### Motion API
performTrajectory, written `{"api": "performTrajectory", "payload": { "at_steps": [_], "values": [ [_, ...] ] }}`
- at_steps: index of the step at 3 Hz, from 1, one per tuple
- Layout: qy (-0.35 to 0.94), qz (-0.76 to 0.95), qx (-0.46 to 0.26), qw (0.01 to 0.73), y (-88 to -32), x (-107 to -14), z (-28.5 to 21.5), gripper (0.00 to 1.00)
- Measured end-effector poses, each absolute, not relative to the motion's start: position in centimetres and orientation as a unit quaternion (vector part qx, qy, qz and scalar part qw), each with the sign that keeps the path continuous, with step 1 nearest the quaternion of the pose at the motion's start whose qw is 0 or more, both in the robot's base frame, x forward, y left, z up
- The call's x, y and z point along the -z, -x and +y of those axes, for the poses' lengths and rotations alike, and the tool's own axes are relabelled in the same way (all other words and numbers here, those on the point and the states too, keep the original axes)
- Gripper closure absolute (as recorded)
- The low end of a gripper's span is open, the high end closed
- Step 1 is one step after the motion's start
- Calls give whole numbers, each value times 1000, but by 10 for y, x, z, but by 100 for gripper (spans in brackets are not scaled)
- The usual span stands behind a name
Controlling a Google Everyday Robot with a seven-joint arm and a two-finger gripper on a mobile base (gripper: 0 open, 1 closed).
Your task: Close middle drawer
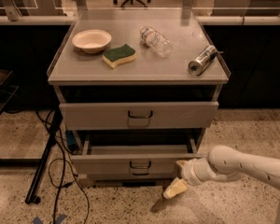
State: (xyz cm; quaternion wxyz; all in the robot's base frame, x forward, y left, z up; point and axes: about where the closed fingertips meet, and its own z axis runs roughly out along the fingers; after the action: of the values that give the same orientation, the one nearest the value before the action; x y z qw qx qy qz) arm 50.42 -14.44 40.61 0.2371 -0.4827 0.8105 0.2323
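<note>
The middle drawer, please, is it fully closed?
No, the middle drawer juts out from the cabinet, with the gripper by its right end.

Claw [176,178] low, white forearm [245,164] nearly level.
</note>
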Motion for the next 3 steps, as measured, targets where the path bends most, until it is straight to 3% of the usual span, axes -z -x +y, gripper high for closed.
{"api": "performTrajectory", "payload": {
  "at_steps": [2, 3],
  "values": [
    [515, 800, -190, 244, -577, -399, -115, 60],
    [520, 797, -187, 244, -583, -399, -108, 62]
  ]
}}
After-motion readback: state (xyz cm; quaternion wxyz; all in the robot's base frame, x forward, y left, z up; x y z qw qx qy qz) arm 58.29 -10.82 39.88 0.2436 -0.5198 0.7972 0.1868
